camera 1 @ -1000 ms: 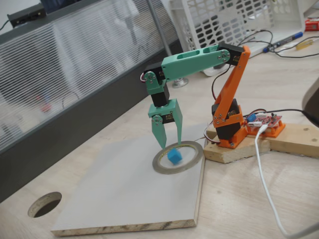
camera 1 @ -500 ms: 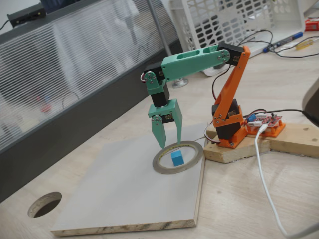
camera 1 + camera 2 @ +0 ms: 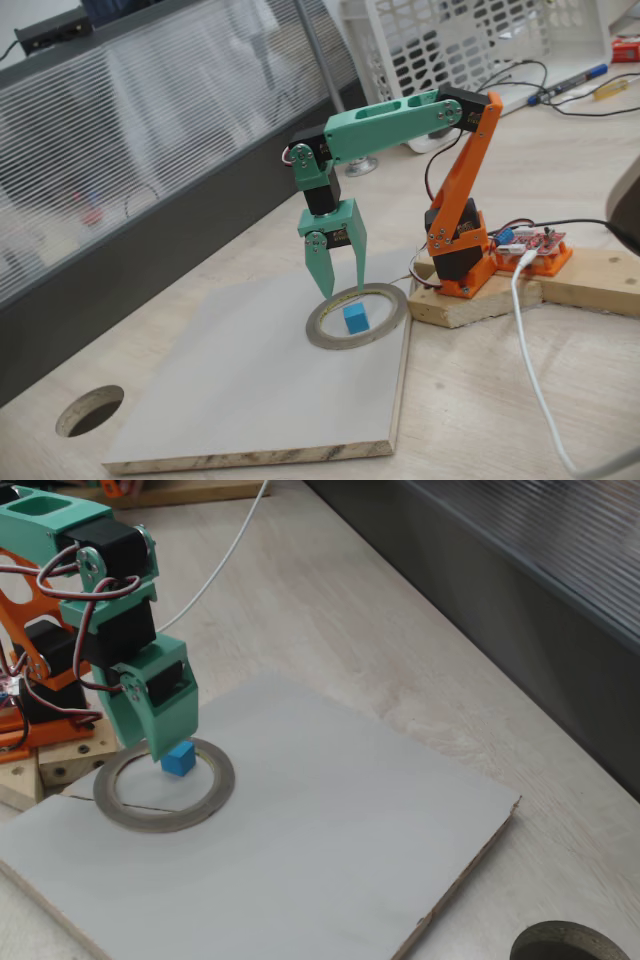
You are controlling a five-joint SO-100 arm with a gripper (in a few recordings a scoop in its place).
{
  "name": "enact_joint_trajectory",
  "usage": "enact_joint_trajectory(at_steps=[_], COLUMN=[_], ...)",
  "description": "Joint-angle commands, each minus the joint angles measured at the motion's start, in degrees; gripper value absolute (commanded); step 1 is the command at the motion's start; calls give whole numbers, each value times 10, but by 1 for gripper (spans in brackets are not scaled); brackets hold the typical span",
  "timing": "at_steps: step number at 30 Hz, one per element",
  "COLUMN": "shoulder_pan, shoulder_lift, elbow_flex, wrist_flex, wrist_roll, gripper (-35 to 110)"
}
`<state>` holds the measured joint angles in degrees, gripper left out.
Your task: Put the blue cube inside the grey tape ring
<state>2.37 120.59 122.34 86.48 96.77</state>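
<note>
Blue cube [image 3: 354, 318] sits free inside the grey tape ring [image 3: 392, 310] near the pale board's [image 3: 250, 400] corner, just below the green end effector [image 3: 343, 287], whose fingers hang apart and empty, leaving only a straight lift away.

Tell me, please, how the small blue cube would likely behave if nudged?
The small sky-blue matte cube sits on a flat face, so it would probably slide, not roll. The thin grey tape ring around it would likely stop it.
</note>
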Motion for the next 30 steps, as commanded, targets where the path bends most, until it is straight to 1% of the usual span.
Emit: enact_joint_trajectory(at_steps=[1, 4, 10, 11, 18, 25, 30], shoulder_pan=[5, 4, 4, 4, 4, 8, 4], shoulder_lift=[20, 24, 25, 26, 33, 156, 164], elbow_flex=[-6, -7, -8, -8, -8, 2, 2], wrist_flex=[6, 6, 5, 5, 7, 7, 7], wrist_roll=[11, 11, 11, 11, 11, 7, 7], gripper=[29, 25, -1, -3, -1, -1, -1])
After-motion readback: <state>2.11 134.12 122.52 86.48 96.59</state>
